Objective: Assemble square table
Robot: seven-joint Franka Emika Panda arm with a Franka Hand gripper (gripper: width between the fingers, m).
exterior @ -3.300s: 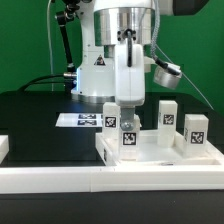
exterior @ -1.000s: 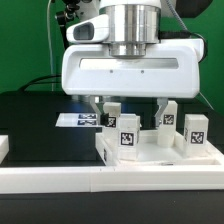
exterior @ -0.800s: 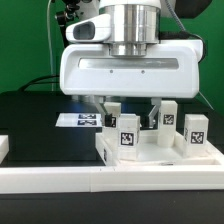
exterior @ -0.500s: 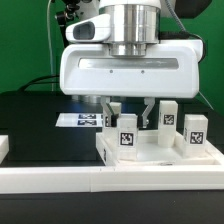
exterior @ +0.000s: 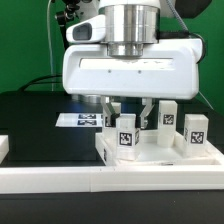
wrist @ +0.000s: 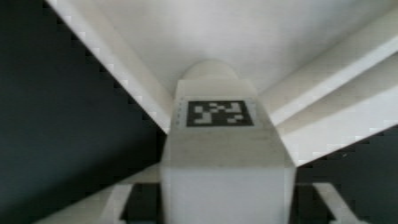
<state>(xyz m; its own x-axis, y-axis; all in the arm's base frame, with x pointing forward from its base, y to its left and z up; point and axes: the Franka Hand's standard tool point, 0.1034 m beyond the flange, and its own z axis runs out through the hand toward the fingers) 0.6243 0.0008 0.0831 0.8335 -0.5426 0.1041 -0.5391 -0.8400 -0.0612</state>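
Note:
The square tabletop (exterior: 160,158) lies on the black surface at the exterior view's right, with several white tagged legs standing on it. My gripper (exterior: 129,113) hangs over the front left leg (exterior: 125,132), one finger on each side of it. The jaws are closed on the leg. In the wrist view the leg (wrist: 221,150) stands in the middle with its tag facing the camera. No gap shows between it and either finger (wrist: 128,200). The tabletop's rim (wrist: 267,50) lies behind it. Other legs (exterior: 167,115) (exterior: 195,130) stand further right.
The marker board (exterior: 78,120) lies on the black surface behind the tabletop, at the exterior view's left. A long white rail (exterior: 90,185) borders the front edge. A small white block (exterior: 3,147) sits at the far left edge.
The gripper stayed over the front left leg and turned. Over the last second its fingers have moved inward toward the leg from both sides.

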